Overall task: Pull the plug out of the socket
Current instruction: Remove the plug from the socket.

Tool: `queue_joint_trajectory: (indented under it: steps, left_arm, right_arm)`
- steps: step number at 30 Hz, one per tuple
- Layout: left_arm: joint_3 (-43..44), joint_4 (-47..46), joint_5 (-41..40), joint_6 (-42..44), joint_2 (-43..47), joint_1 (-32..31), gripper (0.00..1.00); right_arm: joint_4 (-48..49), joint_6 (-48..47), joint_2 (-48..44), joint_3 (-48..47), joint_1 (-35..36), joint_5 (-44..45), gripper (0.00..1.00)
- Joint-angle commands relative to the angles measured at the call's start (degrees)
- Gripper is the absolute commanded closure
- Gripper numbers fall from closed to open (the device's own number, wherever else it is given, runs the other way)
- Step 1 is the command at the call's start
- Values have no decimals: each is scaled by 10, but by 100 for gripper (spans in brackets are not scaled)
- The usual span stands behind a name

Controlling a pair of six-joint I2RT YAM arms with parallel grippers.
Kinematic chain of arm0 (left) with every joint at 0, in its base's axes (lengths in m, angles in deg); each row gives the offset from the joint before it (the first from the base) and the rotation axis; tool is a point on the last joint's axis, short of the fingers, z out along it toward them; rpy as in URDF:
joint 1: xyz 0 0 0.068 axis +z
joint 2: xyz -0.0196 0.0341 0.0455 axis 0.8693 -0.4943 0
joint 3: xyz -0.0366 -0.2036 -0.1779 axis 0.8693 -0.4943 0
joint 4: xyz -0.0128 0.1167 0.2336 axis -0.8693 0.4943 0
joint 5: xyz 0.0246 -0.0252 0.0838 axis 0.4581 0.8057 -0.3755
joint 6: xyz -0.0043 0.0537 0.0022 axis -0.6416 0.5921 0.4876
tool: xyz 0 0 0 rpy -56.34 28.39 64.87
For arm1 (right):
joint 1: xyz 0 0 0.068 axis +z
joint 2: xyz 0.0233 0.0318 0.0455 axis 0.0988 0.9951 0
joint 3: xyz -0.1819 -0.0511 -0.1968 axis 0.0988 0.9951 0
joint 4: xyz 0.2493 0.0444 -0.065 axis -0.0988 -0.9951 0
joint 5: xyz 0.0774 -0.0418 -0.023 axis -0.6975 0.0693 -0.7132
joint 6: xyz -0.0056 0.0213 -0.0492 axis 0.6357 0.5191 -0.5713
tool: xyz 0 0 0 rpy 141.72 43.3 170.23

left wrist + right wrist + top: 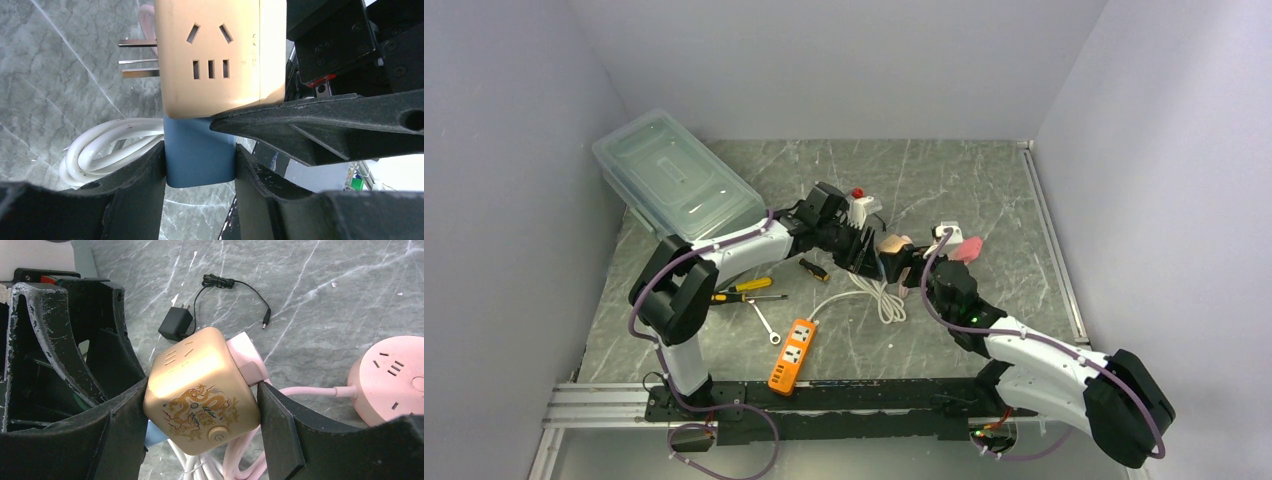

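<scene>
The left gripper (199,161) has its jaws drawn narrow, pinching the blue plug (200,142) on both sides. The right gripper (202,390) stands wider, its jaws clamped on opposite faces of the gold socket (200,397). Plug and socket are held off the table (325,300) between the two arms. The plug butts flush against one face of the socket with no gap showing, so it looks not yet drawn out. Both grips seem set, and the step in hand is the pull itself: the next move likely calls for the left arm to draw straight away from that face, without twisting, while the right holds the socket firm. How deep the plug sits is hidden. Bare prongs (139,60) jut beside the socket; whether they belong to the pink plug (245,357) is unclear, as is whether the white cord (105,145) runs to the blue plug. From above, the grip is too small to read.
</scene>
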Motion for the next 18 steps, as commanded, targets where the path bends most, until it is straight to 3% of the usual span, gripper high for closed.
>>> queue_joint_trajectory:
  steps: [1, 12, 18]
  left_arm:
    - [7, 6, 6, 20, 33, -2, 100]
    - [20, 20, 5, 37, 5, 33, 100]
    - [21, 16, 14, 37, 4, 34, 100]
  right_arm:
    - [54, -13, -21, -7, -7, 25, 100]
    - [118, -48, -66, 26, -7, -72, 100]
    - [95, -39, -54, 11, -7, -46, 100]
